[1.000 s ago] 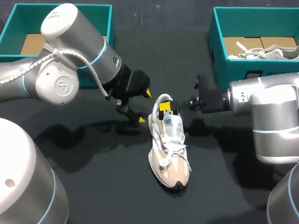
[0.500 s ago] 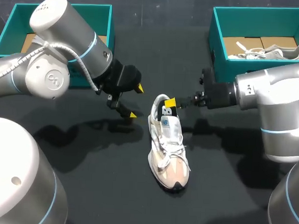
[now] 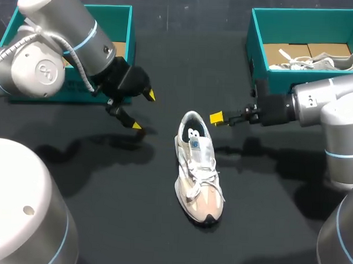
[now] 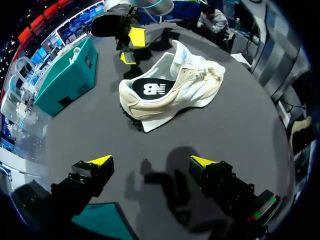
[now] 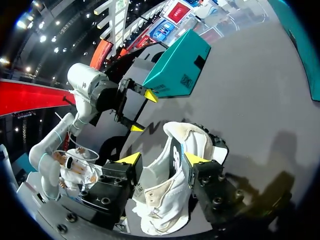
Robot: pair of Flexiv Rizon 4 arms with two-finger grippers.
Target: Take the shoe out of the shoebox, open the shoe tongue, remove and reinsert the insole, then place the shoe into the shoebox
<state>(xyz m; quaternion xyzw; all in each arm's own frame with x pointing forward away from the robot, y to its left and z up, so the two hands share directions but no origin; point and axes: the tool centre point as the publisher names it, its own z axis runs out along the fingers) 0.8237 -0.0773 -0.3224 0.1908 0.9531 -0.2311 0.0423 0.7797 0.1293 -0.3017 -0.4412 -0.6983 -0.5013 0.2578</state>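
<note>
Both arms have pulled back from the shoe [image 3: 199, 167]: my right gripper [image 3: 216, 117], which was at the collar a second ago, now sits off to the shoe's right and clear of it, and my left gripper [image 3: 142, 110] has drawn away toward the left shoebox [image 3: 111, 8]. On the head view the shoe lies upright in the middle of the dark table [image 3: 105, 193], heel away from me and toe toward me, touching neither gripper. From the left wrist I see my left gripper's fingers [image 4: 100, 160] spread wide with only bare table between them, and the shoe ahead with its black insole [image 4: 150, 89] seated inside. From the right wrist, the right gripper's fingers [image 5: 129, 159] also stand apart, holding nothing, with the shoe's heel just ahead of them. A second shoe [image 3: 321, 60] lies in the right shoebox [image 3: 277, 77], behind my right arm.
</note>
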